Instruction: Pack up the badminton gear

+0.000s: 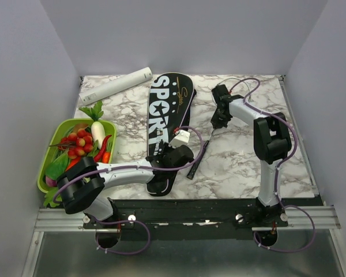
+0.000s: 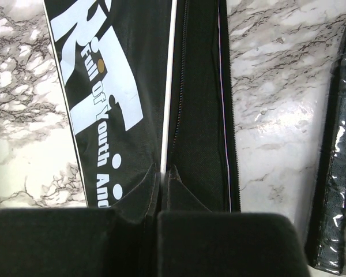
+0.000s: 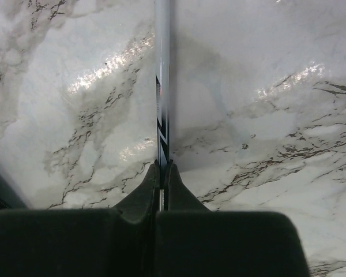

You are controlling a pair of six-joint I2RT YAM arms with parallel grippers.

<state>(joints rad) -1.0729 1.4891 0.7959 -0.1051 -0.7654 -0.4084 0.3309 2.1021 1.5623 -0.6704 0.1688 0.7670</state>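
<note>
Pinching with both at once, I had my left hand (image 1: 174, 156) closed tight on the bag (image 1: 166, 109). This was the long black one lettered "SPORT", lying lengthwise down the centre of the overhead view on the marble surface (image 1: 248, 167). In the left wrist view my fingertips (image 2: 144, 190) met at bottom centre around a thin white strip running beside the bag's zip. I could not tell for sure whether that strip was the bag's own piping or something lying on it.

My right hand (image 1: 219, 122), right of centre in the overhead view, was closed on the slim shaft of a racket (image 1: 195, 166). Its black handle slanted toward the lower left and ended just beside the bag's narrow end, apart from it. In the right wrist view the pale shaft ran straight up the frame from between my shut fingers, over bare marble. The racket's head I could not make out.

A green tray (image 1: 43, 167) of toy vegetables sat at the left of the overhead view, and a white tube (image 1: 115, 85) lay above it at the upper left.
</note>
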